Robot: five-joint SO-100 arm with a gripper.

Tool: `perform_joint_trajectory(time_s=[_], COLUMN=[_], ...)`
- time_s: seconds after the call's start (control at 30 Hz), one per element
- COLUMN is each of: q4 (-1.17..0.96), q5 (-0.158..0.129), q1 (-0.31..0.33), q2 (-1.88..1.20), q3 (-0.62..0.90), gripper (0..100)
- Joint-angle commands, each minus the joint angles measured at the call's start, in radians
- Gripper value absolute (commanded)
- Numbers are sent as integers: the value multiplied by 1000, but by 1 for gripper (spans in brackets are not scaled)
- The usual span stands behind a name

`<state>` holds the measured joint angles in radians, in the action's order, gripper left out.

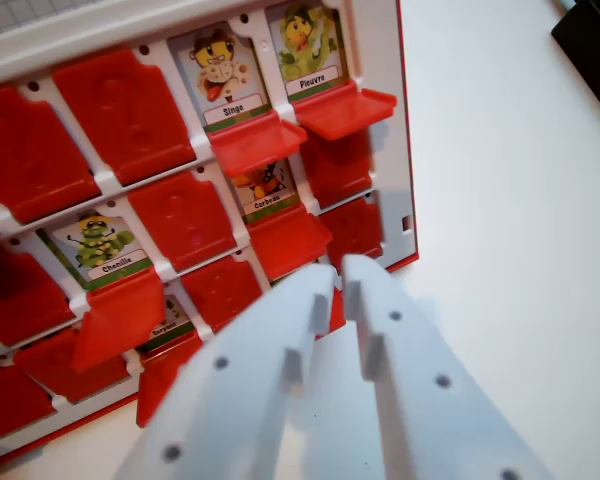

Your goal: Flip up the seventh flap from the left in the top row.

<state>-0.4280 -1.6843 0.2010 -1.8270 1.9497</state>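
My end effector hangs nearly closed and empty over the board's near edge, with the top-row flaps beyond it. I risk nudging the wrong flap, since they crowd together and I can't tell which is seventh.

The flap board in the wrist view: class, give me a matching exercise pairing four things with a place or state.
Column 1:
1. Singe card
2. Pieuvre card
3. Chenille card
4. gripper

Column 2:
A. left part of the board, second row
B. top row, at the board's right end
C. low in the picture, tips nearly together, holding nothing
D. top row, just left of the end card

Pairs: 1-D, 2-B, 3-A, 4-C
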Motion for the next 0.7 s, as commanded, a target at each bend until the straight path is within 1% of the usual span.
perform_joint_trajectory(time_s=[0.0, 0.1, 0.27, 0.67], q4=[25, 31, 58, 58], q5=[-11, -11, -23, -31], q1=[-18, -25, -26, -29], q2=[-2, 25, 75, 235], q3=[-114, -114, -121, -272], gripper=[1, 1, 1, 1])
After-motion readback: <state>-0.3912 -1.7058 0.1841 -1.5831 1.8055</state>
